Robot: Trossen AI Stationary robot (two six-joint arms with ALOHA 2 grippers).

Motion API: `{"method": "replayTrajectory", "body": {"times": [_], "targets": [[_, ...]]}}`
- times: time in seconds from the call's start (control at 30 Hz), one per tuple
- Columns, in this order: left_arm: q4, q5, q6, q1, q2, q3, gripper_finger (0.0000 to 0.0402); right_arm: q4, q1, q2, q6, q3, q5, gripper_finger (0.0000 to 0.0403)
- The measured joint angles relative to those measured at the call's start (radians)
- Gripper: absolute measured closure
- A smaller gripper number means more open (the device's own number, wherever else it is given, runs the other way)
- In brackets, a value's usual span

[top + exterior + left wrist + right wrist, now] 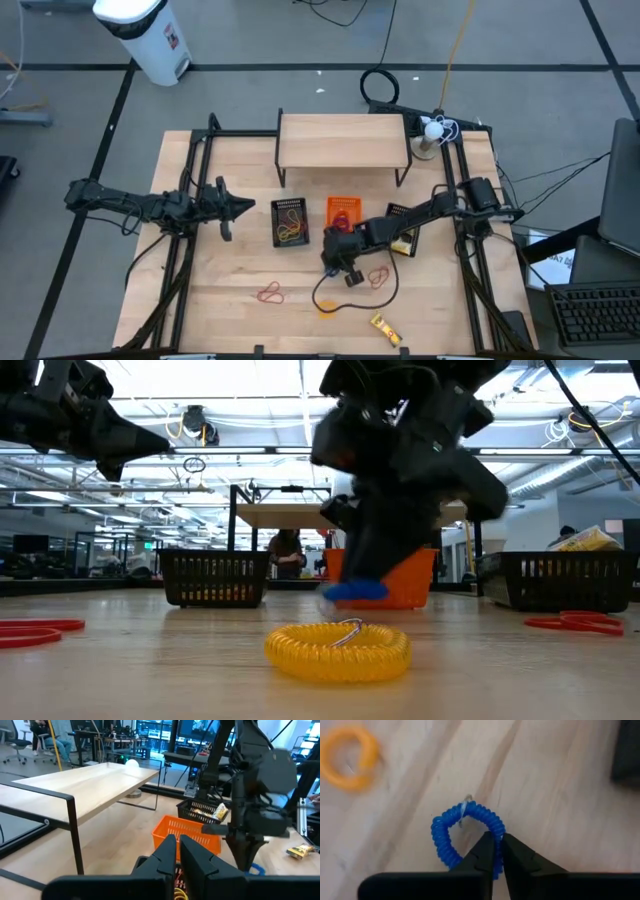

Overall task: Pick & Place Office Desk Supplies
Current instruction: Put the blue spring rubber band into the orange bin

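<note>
Right gripper (495,851) is down at the bench (230,300) in front of the orange tray (343,210), fingers pressed together, pinching one side of the blue coil ring (465,837). Ring looks light, springy and stretchy; a pinch across its coils should hold, though it may flex. Left gripper (177,852) waits pressed together, holding nothing, above the bench's left side.

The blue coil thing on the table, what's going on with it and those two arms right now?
The right gripper is down at the tabletop with its jaws shut on the blue coil ring, in front of the orange tray. The ring looks to be just off the wood, lifted a little. A yellow coil ring lies loose nearby, and red rubber bands sit further left. The left gripper waits in the air, jaws shut and empty, left of the black mesh tray.
</note>
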Motion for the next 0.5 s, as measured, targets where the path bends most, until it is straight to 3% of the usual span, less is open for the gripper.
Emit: {"method": "replayTrajectory", "body": {"times": [0.3,0.5], "targets": [[-0.044,0.0,0.019,0.0,0.0,0.0,0.0376,0.212,-0.005,-0.162,0.033,-0.02,-0.09,0.0398],[-0.046,0.0,0.019,0.0,0.0,0.0,0.0376,0.465,-0.044,-0.392,0.089,-0.2,-0.088,0.0399]]}}
